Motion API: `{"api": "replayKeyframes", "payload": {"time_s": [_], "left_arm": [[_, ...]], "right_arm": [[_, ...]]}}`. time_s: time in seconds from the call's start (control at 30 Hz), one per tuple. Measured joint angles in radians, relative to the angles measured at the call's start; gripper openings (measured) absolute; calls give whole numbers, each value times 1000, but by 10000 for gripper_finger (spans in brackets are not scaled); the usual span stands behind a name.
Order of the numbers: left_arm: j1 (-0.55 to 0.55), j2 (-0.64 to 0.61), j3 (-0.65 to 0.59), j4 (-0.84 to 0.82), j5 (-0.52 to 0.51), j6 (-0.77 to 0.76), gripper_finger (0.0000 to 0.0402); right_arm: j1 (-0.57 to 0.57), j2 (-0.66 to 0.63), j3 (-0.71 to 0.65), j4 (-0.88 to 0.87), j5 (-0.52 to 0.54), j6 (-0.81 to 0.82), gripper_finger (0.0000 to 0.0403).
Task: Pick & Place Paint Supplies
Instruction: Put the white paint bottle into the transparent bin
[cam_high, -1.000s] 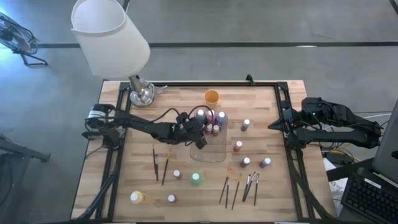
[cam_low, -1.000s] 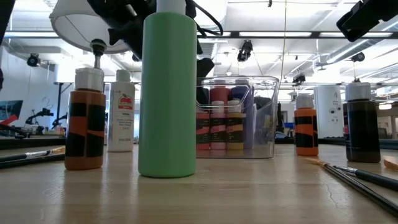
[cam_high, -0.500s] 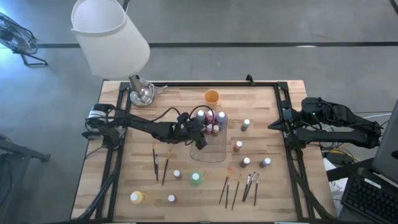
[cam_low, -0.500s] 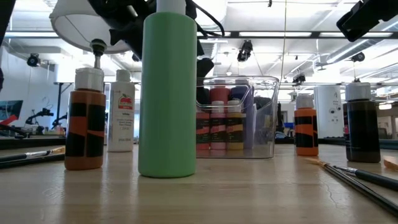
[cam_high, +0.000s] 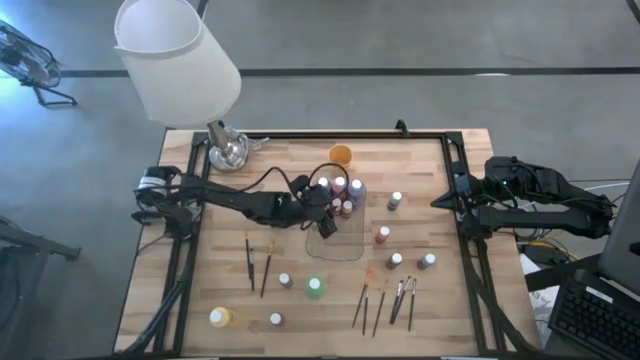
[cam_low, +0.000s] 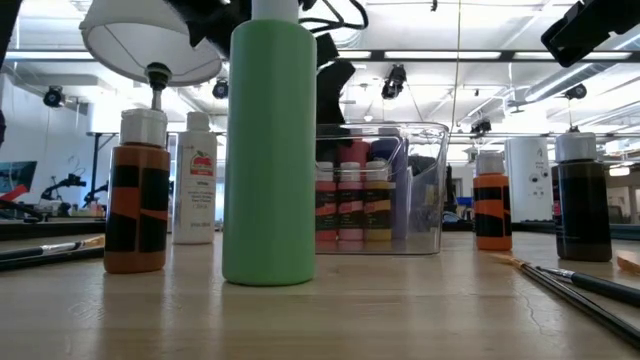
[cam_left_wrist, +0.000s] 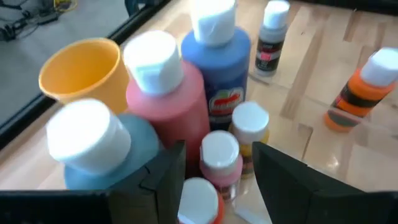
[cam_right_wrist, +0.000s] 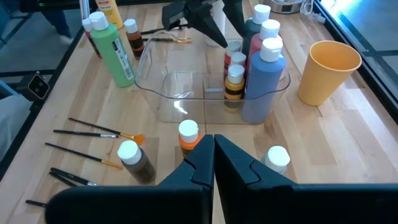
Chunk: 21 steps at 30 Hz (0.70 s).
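Plastic paint bottles (cam_high: 340, 195) stand packed upright in the far end of the clear tray (cam_high: 345, 248), near the middle of the tabletop (cam_high: 290, 160); more bottles, among them a tall green bottle (cam_high: 315, 288), and the thin brushes (cam_high: 385, 300) lie scattered towards the near edge. They look light and stiff, with smooth rounded sides that could slip; I would take a bottle across its body below the white cap, and a brush at mid-handle, since it lies flat and thin on the wood. Just above the tray's bottles hangs the left hand (cam_left_wrist: 214, 180), its fingers parted and empty. An orange cup (cam_high: 340, 155) sits beside the tray, towards the far edge. At the right edge the right hand (cam_right_wrist: 214, 155) waits, pressed shut on nothing.
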Motion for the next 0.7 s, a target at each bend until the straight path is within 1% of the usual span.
{"api": "replayKeyframes", "payload": {"time_s": [0.27, 0.47, 0.7], "left_arm": [[-2, -72, 52, -117, 1, 7, 189], [-5, -159, 68, -202, 18, 7, 188], [-26, -273, 61, -229, 20, 7, 188]], "right_arm": [[0, 0, 0, 0, 0, 0, 8], [0, 0, 0, 0, 0, 0, 8], [0, 0, 0, 0, 0, 0, 8]]}}
